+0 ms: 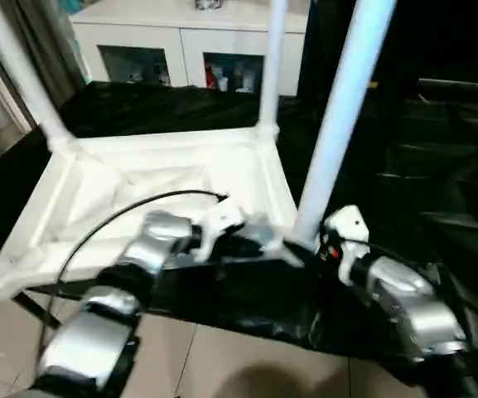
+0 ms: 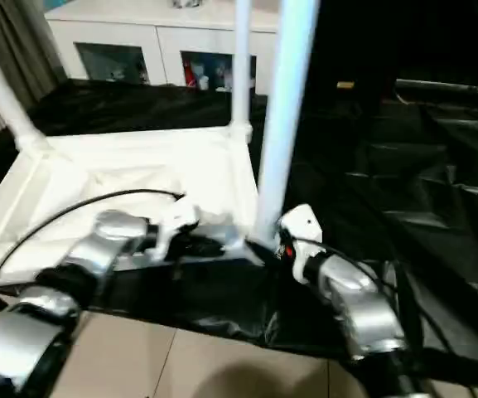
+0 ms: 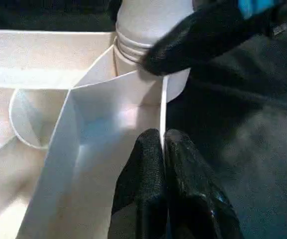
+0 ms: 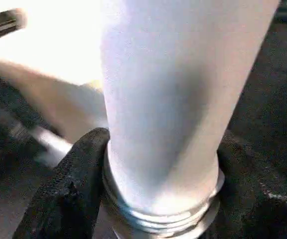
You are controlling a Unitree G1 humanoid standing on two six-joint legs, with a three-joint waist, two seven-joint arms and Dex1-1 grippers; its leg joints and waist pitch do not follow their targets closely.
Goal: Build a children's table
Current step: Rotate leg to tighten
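Right gripper (image 4: pixel 158 199) straddles the leg (image 1: pixel 338 124) base at the table's (image 1: pixel 172 174) near corner; left gripper (image 3: pixel 163 164), pressed together, apparently pinches its rim. Light, stiff, slippery plastic: grip low.

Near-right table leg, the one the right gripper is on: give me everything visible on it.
The near-right leg is a long, smooth white tube, plastic by its look, standing nearly upright with a slight lean and running out of the picture's top. Its base has ringed ridges like a thread and sits in the corner socket of the upturned tabletop. The right gripper has a black finger on each side of that base.
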